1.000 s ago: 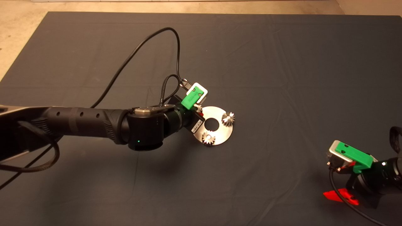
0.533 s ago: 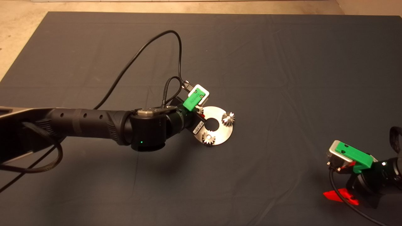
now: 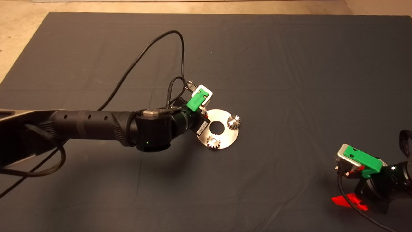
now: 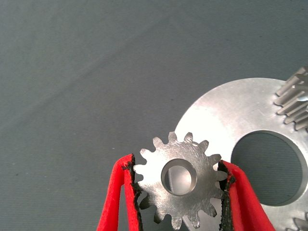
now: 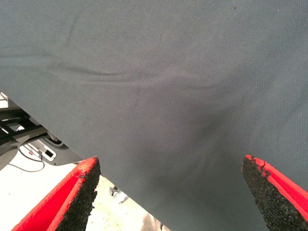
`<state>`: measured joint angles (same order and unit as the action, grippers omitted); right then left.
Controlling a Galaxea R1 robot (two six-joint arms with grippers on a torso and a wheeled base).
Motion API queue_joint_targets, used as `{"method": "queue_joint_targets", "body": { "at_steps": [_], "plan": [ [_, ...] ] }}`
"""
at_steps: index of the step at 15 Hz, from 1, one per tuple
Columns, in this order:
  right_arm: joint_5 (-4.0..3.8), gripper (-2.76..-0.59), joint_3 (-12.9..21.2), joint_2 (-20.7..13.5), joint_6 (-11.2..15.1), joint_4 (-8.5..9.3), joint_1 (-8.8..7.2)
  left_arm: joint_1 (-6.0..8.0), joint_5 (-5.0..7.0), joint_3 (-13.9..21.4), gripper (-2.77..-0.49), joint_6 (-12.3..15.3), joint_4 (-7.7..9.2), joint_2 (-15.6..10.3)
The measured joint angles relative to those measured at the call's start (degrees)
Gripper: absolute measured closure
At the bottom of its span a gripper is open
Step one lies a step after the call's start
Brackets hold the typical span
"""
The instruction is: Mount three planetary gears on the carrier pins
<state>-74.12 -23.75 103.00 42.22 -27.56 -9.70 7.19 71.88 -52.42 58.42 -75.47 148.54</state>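
step: i'm seating the third gear (image 4: 179, 185) at the disc's (image 3: 225, 135) left edge; the other two gears (image 3: 234, 121) already sit on it.
left gripper (image 4: 179, 202): clenched on the third gear, pin showing through its bore.
next: i judge it needs pressing down, then release.
right gripper (image 5: 171, 192): spread wide, parked at lower right.
change: the left wrist has nudged slightly leftward compared with half a second ago.

Dark mat (image 3: 289, 80); beige floor (image 3: 19, 42)
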Motion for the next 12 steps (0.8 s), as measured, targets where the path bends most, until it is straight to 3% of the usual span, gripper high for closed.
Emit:
{"method": "queue_joint_targets", "body": {
  "at_steps": [4,12],
  "plan": [
    [-0.01,-2.18,0.0,0.0,0.0,0.0,0.01,-1.19,-0.1,-0.1,-0.6,0.0,-2.23,0.9],
    [0.0,-2.18,0.0,0.0,0.0,0.0,0.01,-1.3,-0.9,-1.8,-0.6,0.0,-2.89,2.7]
  ]
}}
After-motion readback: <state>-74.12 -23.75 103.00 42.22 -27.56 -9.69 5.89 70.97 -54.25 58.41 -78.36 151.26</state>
